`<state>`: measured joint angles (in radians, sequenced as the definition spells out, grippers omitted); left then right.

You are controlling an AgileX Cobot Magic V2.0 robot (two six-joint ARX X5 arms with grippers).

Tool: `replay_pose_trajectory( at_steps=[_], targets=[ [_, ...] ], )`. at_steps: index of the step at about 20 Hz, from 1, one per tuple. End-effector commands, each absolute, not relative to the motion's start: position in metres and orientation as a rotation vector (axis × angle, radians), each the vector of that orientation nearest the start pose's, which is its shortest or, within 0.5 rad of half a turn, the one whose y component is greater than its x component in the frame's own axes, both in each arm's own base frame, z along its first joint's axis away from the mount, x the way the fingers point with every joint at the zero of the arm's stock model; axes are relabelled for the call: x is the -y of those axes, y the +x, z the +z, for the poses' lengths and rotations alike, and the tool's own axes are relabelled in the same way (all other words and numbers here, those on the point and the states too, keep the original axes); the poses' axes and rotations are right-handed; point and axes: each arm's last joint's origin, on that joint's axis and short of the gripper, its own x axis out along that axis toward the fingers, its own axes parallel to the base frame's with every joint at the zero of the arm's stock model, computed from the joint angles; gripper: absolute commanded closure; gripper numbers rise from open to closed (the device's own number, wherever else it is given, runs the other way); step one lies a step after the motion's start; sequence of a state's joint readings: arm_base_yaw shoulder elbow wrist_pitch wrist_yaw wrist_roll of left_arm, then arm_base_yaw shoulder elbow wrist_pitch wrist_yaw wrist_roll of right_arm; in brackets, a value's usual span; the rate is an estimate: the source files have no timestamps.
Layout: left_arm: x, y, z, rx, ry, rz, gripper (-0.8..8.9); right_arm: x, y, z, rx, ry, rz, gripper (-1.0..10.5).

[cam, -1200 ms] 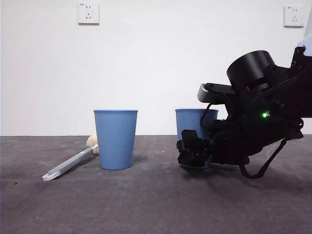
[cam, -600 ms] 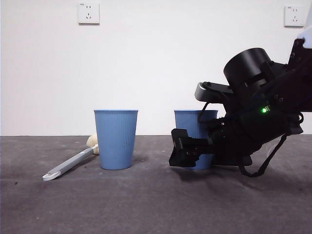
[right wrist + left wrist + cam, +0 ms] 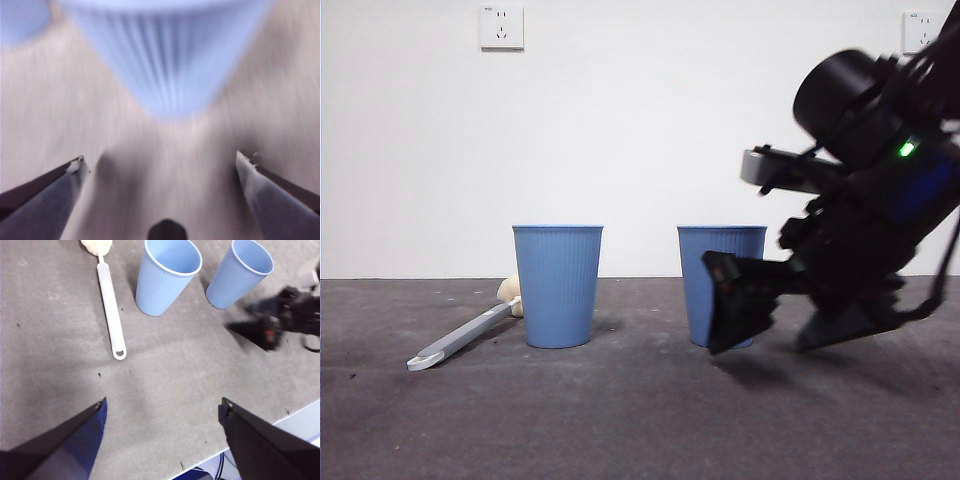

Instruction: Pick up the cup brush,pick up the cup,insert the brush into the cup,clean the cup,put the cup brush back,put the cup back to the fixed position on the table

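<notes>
The cup [image 3: 705,270] is a ribbed blue tumbler standing upright on the table [image 3: 620,420]; it shows blurred in the right wrist view [image 3: 170,60]. My right gripper [image 3: 728,302] hangs open just in front of it, jaws wide and holding nothing [image 3: 160,160]. The cup brush [image 3: 460,338] lies flat at the left, its grey handle toward the front and its cream sponge head [image 3: 507,291] behind the other cup. From high above, my left gripper [image 3: 162,407] is open and empty, looking down on the brush [image 3: 110,305] and the cup [image 3: 240,272].
A second, identical blue cup [image 3: 557,285] stands upright left of the first, beside the brush [image 3: 167,275]. The table's near edge shows in the left wrist view. Two wall sockets sit on the white wall behind.
My right gripper, earlier close around the cup low on the table, has opened and drawn back to the right. The cup stays standing on the table.
</notes>
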<state>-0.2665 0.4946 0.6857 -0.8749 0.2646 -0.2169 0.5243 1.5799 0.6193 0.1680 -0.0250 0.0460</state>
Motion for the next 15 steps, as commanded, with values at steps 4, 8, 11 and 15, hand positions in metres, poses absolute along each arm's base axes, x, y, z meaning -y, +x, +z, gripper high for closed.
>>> replay_pose_trajectory(
  at_steps=[4, 8, 11, 15],
  targets=[
    [0.031, 0.086, 0.273, -0.743, -0.19, -0.433, 4.36, -0.118, 0.198, 0.191, -0.808, -0.132, 0.513, 4.4],
    [0.031, 0.086, 0.273, -0.744, -0.19, -0.433, 4.36, -0.093, 0.153, 0.232, -0.834, -0.102, 0.568, 4.4],
    [0.031, 0.086, 0.272, -0.744, -0.191, -0.434, 4.37, -0.076, 0.121, 0.26, -0.86, -0.089, 0.607, 4.5],
    [0.031, 0.085, 0.272, -0.759, -0.192, -0.439, 4.7, -0.061, 0.091, 0.289, -0.872, -0.056, 0.684, 5.9]
  ],
)
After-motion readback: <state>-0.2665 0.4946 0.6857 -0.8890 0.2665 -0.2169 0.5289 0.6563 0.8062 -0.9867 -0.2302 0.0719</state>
